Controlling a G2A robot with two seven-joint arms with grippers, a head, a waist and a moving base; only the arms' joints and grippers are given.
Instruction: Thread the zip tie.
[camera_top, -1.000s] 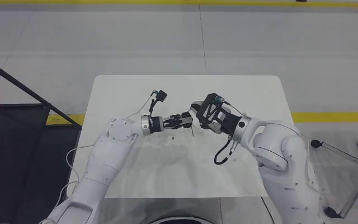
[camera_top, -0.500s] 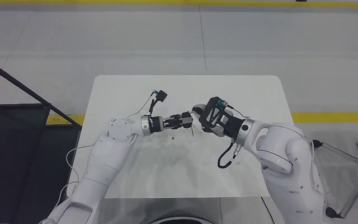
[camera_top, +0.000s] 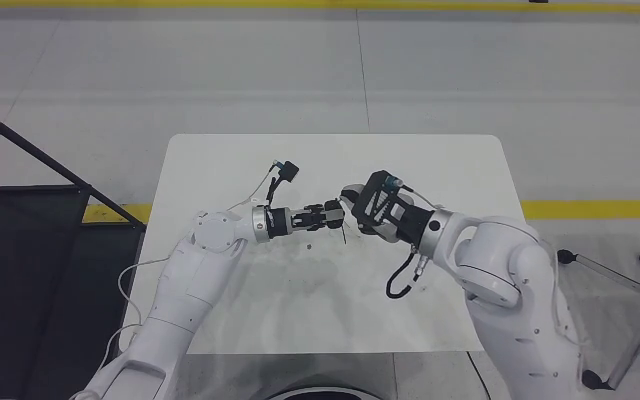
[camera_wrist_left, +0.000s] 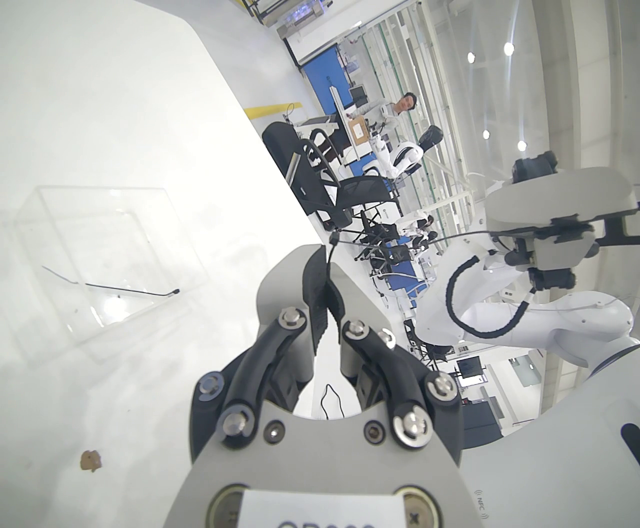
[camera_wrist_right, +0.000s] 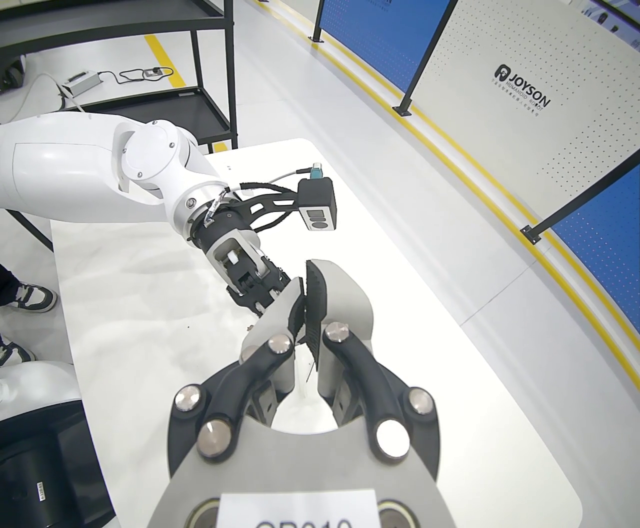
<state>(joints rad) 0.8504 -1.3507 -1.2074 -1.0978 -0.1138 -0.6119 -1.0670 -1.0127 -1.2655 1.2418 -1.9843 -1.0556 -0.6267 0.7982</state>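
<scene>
A thin black zip tie (camera_wrist_left: 331, 241) sticks out, head first, from between the pads of my left gripper (camera_wrist_left: 326, 287), which is shut on it. From the head its strap (camera_wrist_left: 420, 238) runs across to my right gripper (camera_wrist_left: 567, 226), also shut on it. Seen from above, the two grippers meet tip to tip over the middle of the white table (camera_top: 450, 160), left gripper (camera_top: 335, 213) beside right gripper (camera_top: 350, 200), with a short black stretch of another tie (camera_top: 342, 233) lying below. In the right wrist view my right gripper (camera_wrist_right: 306, 300) is closed just in front of the left gripper (camera_wrist_right: 260, 295).
A clear plastic box (camera_wrist_left: 60, 210) lies on the table past my left gripper, with a second black zip tie (camera_wrist_left: 130, 291) inside. A small brown crumb (camera_wrist_left: 91, 460) sits on the tabletop. A black shelf frame (camera_wrist_right: 200, 75) stands beyond the table's left end.
The right forearm and wrist have shifted slightly. Both grippers stay shut and meet at the same spot above the table.
</scene>
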